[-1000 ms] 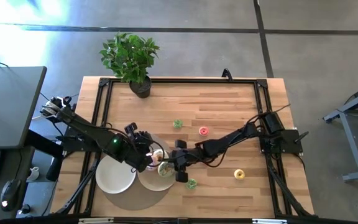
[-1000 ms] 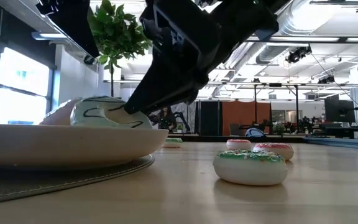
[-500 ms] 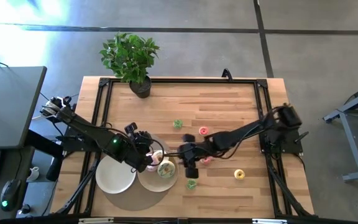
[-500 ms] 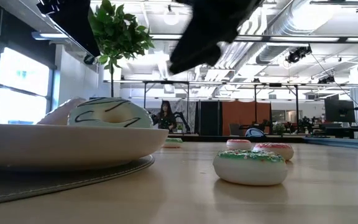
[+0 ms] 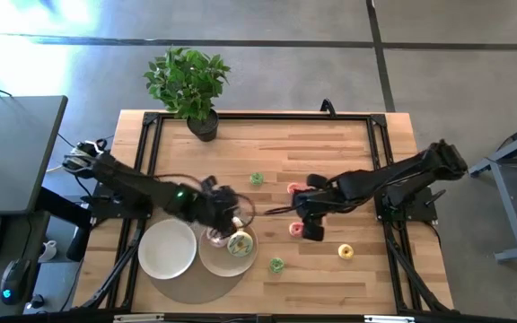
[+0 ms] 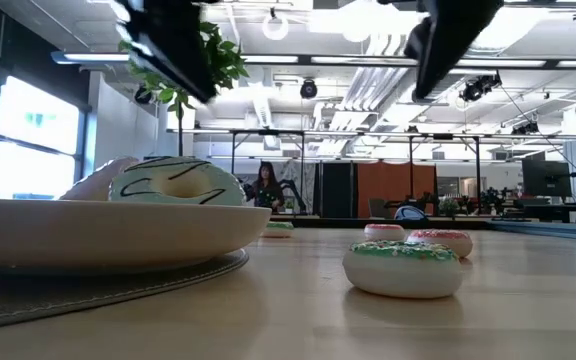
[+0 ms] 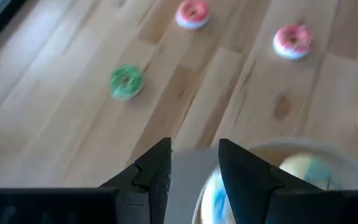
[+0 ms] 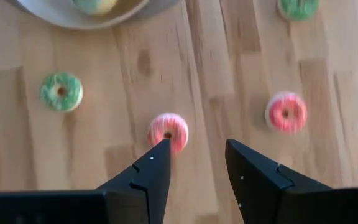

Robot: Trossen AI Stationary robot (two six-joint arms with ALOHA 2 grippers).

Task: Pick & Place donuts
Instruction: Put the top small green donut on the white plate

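A cream-white donut (image 5: 240, 243) with dark lines and a pink one (image 5: 215, 236) lie on the right-hand white plate (image 5: 225, 264). In the low view the cream-white donut (image 6: 176, 182) sits in front. On the wood lie a pink mini donut (image 8: 168, 132), a red one (image 8: 286, 112), two green ones (image 5: 276, 265) (image 5: 257, 178) and a yellow one (image 5: 346, 252). My left gripper (image 5: 230, 210) hangs open over the plate's far rim. My right gripper (image 5: 305, 216) hangs open in the air, just right of the pink mini donut (image 5: 294, 229).
A second white plate (image 5: 168, 249) sits left of the first, both on a round grey mat (image 5: 196, 285). A potted plant (image 5: 189, 85) stands at the far left corner. Black rails (image 5: 267, 115) frame the table. Bare wood lies on the far right.
My right gripper has left the cream-white donut on the plate, risen and drawn back toward the table's right, past the pink mini donut. The donut rests tilted on the plate. My left gripper has shifted a little toward the right.
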